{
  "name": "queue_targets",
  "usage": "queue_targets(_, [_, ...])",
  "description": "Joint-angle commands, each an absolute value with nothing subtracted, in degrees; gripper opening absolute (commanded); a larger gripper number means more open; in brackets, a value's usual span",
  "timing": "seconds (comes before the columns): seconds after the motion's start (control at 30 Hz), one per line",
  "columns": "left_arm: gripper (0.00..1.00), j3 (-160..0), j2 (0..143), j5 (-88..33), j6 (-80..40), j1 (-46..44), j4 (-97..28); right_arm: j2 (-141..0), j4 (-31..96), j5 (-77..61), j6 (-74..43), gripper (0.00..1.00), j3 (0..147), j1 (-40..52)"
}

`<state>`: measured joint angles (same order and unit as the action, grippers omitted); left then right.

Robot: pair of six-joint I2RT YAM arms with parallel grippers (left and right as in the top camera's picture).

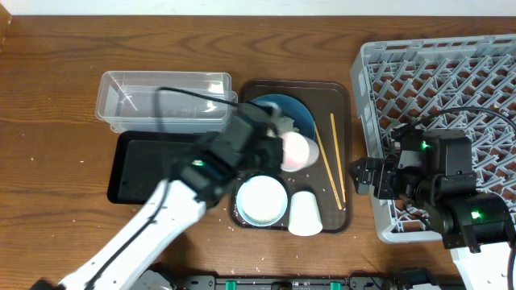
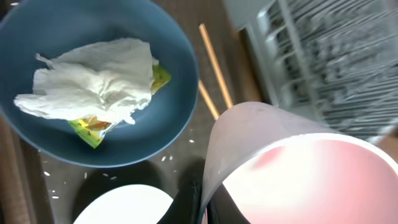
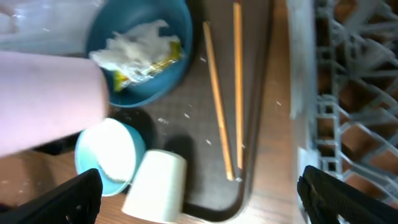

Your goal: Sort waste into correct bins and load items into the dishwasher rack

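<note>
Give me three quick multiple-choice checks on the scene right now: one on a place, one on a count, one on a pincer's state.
1. Where is the crumpled tissue?
A. in the clear tub
B. in the dark-blue bowl
C. in the grey rack

2. How many chopsticks lie on the brown tray?
A. two
B. one
C. four

3. What is the left pincer doing?
A. hanging open with nothing in it
B. shut on a chopstick
C. shut on the pink-lined cup

Answers:
1 B: the tissue lies on the wrapper inside that bowl.
2 A: two thin sticks lie side by side along the tray's right part.
3 C: its fingers pinch the cup's wall at the rim, with the cup held above the tray.
</note>
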<state>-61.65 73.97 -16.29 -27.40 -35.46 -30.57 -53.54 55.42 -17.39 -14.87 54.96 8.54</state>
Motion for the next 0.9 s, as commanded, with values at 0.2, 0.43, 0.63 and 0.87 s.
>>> queue_targets(0.2, [0.06,-62.6,72.2,-61.6,-23.8,-21.2,-30.0,-53.5,42.0,-55.0,-1.4,0.95,56.1,8.2])
queue_targets(0.43, [0.06,-62.6,72.2,-83.8,-23.4,-15.5,-23.7,-53.5,31.9,-65.4,-1.4,0.93,56.1,11.8])
queue_targets(0.63, [0.06,-62.6,72.2,-86.6,-23.4,-15.6,-23.2,-54.3,24.8,-64.1,-3.5,0.85,56.1,17.1])
queue_targets(0.87, [0.14,-62.6,72.2,-86.5,-23.4,-15.6,-23.2,-55.6,22.1,-61.5,-6.2,0.59,56.1,19.2])
